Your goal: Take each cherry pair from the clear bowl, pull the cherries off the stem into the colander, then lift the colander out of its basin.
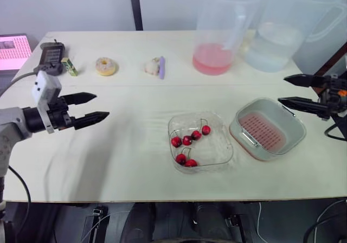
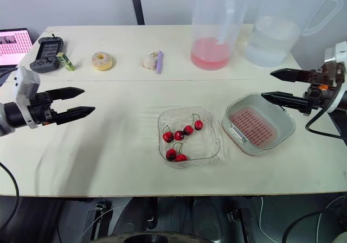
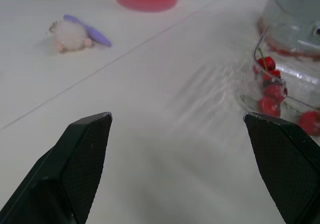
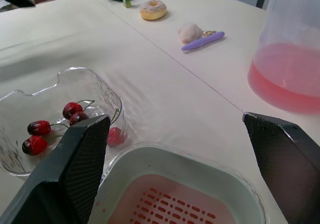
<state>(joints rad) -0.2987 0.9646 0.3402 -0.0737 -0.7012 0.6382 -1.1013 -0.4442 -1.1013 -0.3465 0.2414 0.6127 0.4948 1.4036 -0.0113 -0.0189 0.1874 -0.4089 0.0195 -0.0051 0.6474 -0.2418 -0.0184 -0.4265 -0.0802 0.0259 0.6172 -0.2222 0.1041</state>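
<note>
1. Cherries (image 1: pixel 187 140), six by my count and so probably three pairs, all lie inside the clear bowl (image 1: pixel 217 148) on the worktop (image 1: pixel 130 161); none is in the colander.
2. Colander (image 1: pixel 262 132), one, grey-green and empty, sits in its one clear basin (image 1: pixel 271 104) just to the right of the bowl.
3. Step in hand, as I judge it, is the first pick, not yet begun. The left end effector (image 1: pixel 102 105) hovers well to the left of the bowl, fingers apart and empty. The right end effector (image 1: pixel 281 89) hangs right of the bowl, above the basin's far edge, also apart and empty.
4. Next move likely calls for one end effector to reach into the bowl and pinch a stem.
5. Beyond the bowl stand two jugs, a pink-filled jug (image 1: pixel 214 58) and a clear-filled jug (image 1: pixel 274 48), and one doughnut (image 1: pixel 105 66) lies farther left.
</note>
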